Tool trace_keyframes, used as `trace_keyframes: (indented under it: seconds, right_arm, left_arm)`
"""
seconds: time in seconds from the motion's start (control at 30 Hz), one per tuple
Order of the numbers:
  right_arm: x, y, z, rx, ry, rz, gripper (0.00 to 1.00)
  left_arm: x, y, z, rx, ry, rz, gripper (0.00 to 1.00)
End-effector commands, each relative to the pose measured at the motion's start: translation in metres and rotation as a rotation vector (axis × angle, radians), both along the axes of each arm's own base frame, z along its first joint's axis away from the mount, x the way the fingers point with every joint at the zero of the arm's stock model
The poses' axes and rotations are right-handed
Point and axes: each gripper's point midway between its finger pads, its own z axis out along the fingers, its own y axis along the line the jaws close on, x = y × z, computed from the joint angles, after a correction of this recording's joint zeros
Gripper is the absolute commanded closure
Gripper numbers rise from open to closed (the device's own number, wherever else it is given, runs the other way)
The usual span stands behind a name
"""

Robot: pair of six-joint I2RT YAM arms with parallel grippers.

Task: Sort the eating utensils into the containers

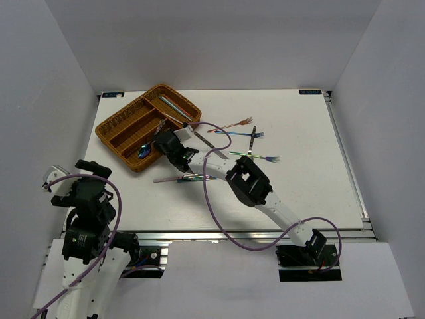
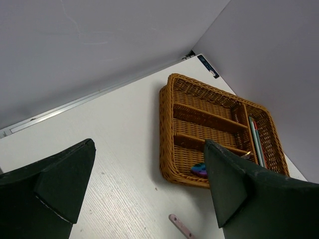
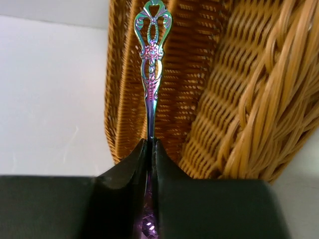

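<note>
Currently the right fingers (image 3: 124, 172) are pressed shut on an iridescent utensil (image 3: 151, 74), pinching its slim neck. The ornate pierced handle end, purple-green, sticks out past the tips in front of the woven wall of the wicker tray (image 3: 219, 99); contact cannot be judged. From above, the right arm reaches across the counter (image 1: 299, 193) to the tray's near right side. The tray sits toward the counter's far left corner, turned at an angle. An iridescent spoon bowl (image 1: 144, 151) shows in the nearest long compartment, just beside the fingers; cannot tell whether it belongs to the held piece. Chopsticks (image 1: 174, 106), green and red, lie in the crosswise end compartment. Loose on the counter right of the tray are a rose-gold fork (image 1: 239, 123), a blue fork (image 1: 251, 134), a green fork (image 1: 257, 157) and a slim silver piece (image 1: 216, 150). A pink piece (image 1: 166, 179) lies beside the right arm. The left fingers (image 2: 234, 189) stand wide apart, holding nothing, raised near the counter's left edge, well apart from the tray.
</note>
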Motion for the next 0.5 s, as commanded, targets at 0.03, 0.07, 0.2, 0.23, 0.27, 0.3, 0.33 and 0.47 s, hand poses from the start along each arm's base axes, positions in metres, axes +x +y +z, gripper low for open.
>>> trace_keyframes:
  seconds: [0.03,0.07,0.2,0.23,0.27,0.3,0.33,0.47]
  right_arm:
    - [-0.002,0.012,0.056,0.045,-0.093,0.030,0.71]
    - [-0.006,0.006,0.043,0.014,-0.084,0.027,0.66]
    - [-0.014,-0.009,0.070,0.027,-0.104,0.018,0.43]
    - [-0.015,-0.011,0.075,0.023,-0.111,0.018,0.35]
    - [-0.015,-0.014,0.079,0.019,-0.120,0.016,0.32]
    - [-0.018,-0.018,0.091,0.018,-0.135,0.019,0.31]
    - [-0.019,-0.020,0.098,0.014,-0.147,0.018,0.30]
    - [-0.020,-0.050,0.116,-0.035,-0.166,-0.013,0.29]
  left_arm:
    - [0.004,-0.006,0.003,0.006,-0.014,-0.045,0.02]
    - [0.005,-0.007,0.003,0.011,-0.012,-0.054,0.02]
    - [0.009,-0.012,0.003,0.015,-0.012,-0.089,0.02]
    - [0.009,-0.012,0.004,0.017,-0.011,-0.092,0.02]
    - [0.010,-0.013,0.004,0.017,-0.012,-0.099,0.02]
    - [0.010,-0.014,0.003,0.018,-0.011,-0.102,0.02]
    - [0.011,-0.014,0.003,0.017,-0.011,-0.105,0.02]
    - [0.011,-0.015,0.003,0.020,-0.009,-0.113,0.02]
